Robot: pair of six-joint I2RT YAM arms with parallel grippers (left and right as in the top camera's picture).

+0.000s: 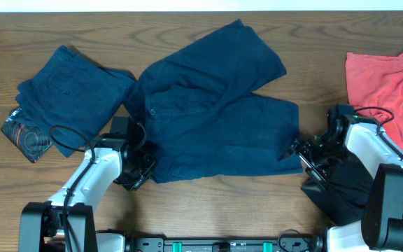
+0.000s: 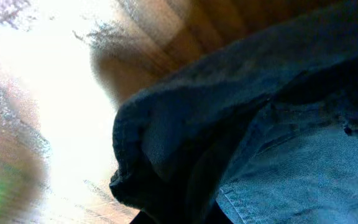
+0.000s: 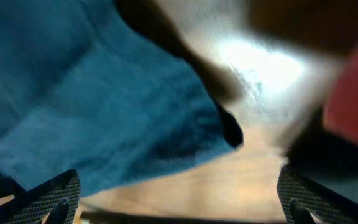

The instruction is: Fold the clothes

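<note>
- Nearest, at the left: left end effector (image 1: 142,166) against the near-left corner of the navy shorts (image 1: 215,119). In the left wrist view only a bunched hem of that cloth, fingers hidden; cannot tell whether spread or pinching.
- Nearest, at the right: right end effector (image 1: 299,155) just at the near-right corner of the same shorts. In the right wrist view both fingers (image 3: 51,193) spread wide, nothing pinched, the blue hem lying just beyond them over bare wooden surface (image 1: 208,210).
- Just beside and partly under the right arm: a black garment (image 1: 348,189), crumpled on the surface.
- Mid-surface: the shorts spread open, one leg angled toward the far edge, the other reaching right.
- Left of the shorts, touching them: a folded navy garment (image 1: 72,87), with a dark patterned cloth (image 1: 25,134) at its near-left corner.
- Far right: a coral-red T-shirt (image 1: 383,84), rumpled, running off the right edge of the view.
</note>
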